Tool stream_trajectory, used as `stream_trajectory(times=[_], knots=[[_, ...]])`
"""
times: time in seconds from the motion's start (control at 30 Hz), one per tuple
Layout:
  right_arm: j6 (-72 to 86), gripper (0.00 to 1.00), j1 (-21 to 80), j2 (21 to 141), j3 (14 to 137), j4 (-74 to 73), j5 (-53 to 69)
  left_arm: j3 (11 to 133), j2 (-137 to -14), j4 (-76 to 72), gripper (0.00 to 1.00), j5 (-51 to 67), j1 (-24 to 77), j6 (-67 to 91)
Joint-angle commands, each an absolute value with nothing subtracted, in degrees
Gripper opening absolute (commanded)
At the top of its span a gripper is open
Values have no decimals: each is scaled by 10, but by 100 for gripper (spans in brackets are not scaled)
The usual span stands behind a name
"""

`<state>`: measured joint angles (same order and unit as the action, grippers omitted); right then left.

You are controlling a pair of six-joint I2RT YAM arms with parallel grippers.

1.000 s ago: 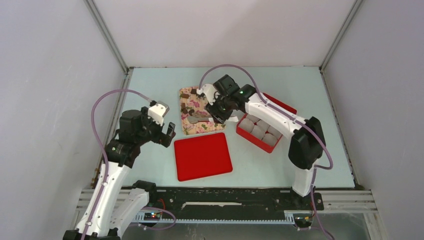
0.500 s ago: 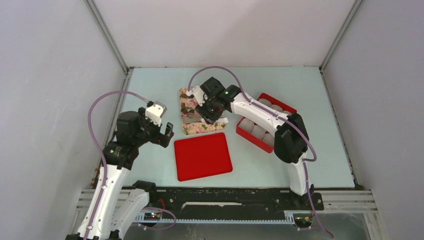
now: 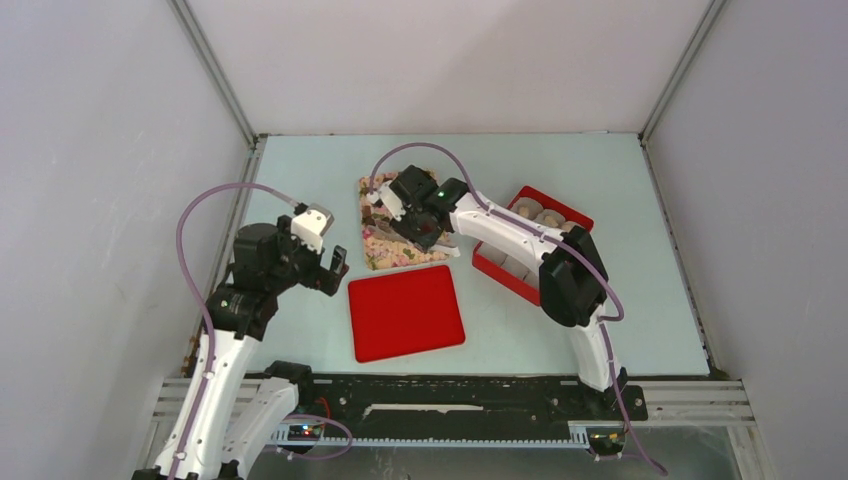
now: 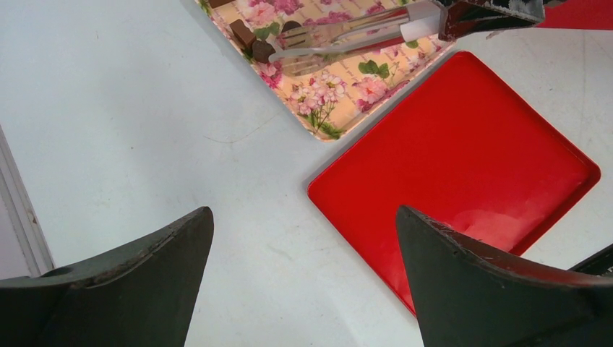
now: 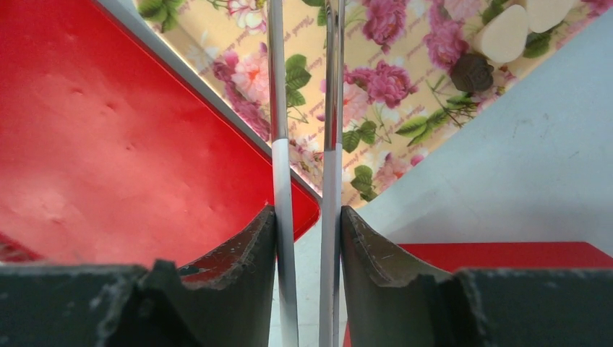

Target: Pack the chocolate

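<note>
Small dark chocolates (image 4: 243,33) lie at the left end of a floral cloth (image 3: 381,250). In the right wrist view a pale heart chocolate (image 5: 504,35) and a dark rose-shaped one (image 5: 471,72) lie on the cloth's corner. My right gripper (image 3: 418,222) (image 5: 307,213) is shut on metal tongs (image 5: 278,108) with white handles. The tongs reach across the cloth, and their tips (image 4: 282,55) lie close to a dark chocolate (image 4: 262,50); nothing shows between the tongs' arms. My left gripper (image 3: 335,272) (image 4: 303,213) is open and empty above bare table, left of the red lid.
A flat red lid (image 3: 405,312) (image 4: 463,152) lies in front of the cloth. A red box (image 3: 500,270) holding several crinkled paper cups stands to the right, partly behind the right arm. Grey walls enclose the table on three sides.
My right gripper has come down a little with the tongs, still over the cloth's right part. The left arm has barely moved.
</note>
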<state>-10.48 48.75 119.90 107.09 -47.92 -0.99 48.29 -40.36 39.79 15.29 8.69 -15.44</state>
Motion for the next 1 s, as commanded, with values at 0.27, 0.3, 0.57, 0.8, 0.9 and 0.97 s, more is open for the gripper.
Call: stream_trajectory(times=[0.27, 0.3, 0.57, 0.8, 0.9, 0.97], knots=[[-129, 37, 511, 1174, 1048, -466, -75, 466, -400, 372, 100, 171, 80, -145], [-129, 37, 511, 1177, 1048, -467, -76, 466, -399, 373, 100, 171, 80, -145], [-139, 33, 514, 1179, 1048, -470, -93, 458, -387, 371, 100, 172, 77, -145], [-143, 23, 514, 1159, 1039, -469, -93, 456, -385, 369, 100, 175, 74, -144], [-145, 20, 515, 1133, 1028, -462, -89, 456, -384, 369, 100, 177, 73, -143], [-149, 18, 514, 1109, 1014, -456, -83, 455, -385, 369, 100, 177, 73, -144]])
